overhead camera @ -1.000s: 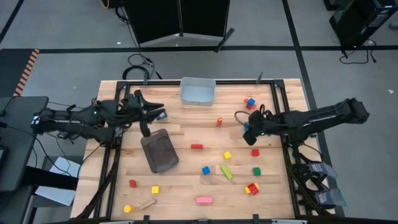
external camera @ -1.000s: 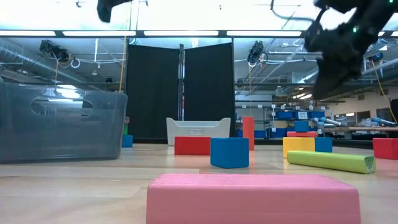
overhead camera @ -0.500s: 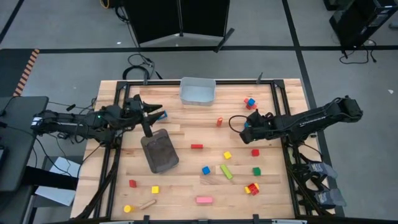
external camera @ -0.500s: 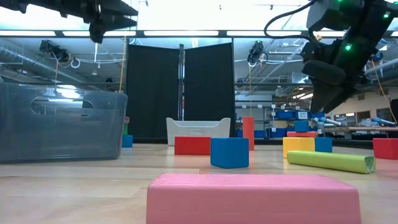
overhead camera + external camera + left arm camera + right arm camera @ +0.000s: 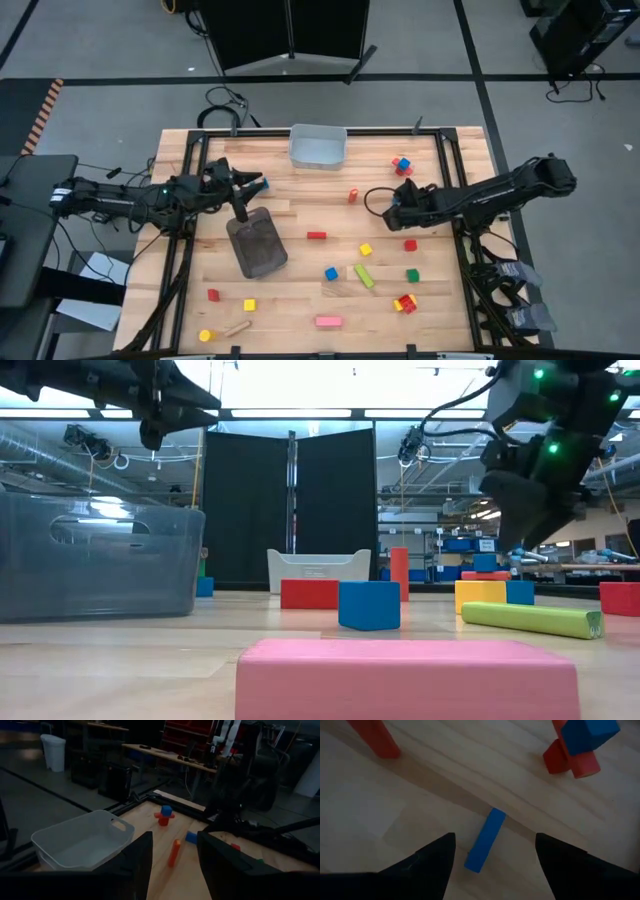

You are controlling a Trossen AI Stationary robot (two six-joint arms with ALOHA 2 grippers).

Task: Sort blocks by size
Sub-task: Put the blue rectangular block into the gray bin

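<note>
Coloured blocks lie scattered over the wooden table (image 5: 300, 300). A blue bar (image 5: 485, 840) lies flat on the wood just below my right gripper (image 5: 495, 837), which slants down over it, open, one finger on either side and clear of it. In the high view that gripper (image 5: 395, 210) is right of centre and covers the bar. My left gripper (image 5: 250, 187) hovers level above the far end of the dark grey tray (image 5: 257, 245), open with nothing between its fingers (image 5: 142, 857).
The light bin (image 5: 318, 147) stands at the far edge. A red and blue cluster (image 5: 402, 165) and an upright red bar (image 5: 353, 195) are near my right gripper. A red bar (image 5: 316, 236), yellow cube (image 5: 366, 249) and pink bar (image 5: 408, 678) lie nearer.
My left gripper has sunk lower over the tray's far end. My right gripper has come down and a little toward the table's left, rolling as it went.
</note>
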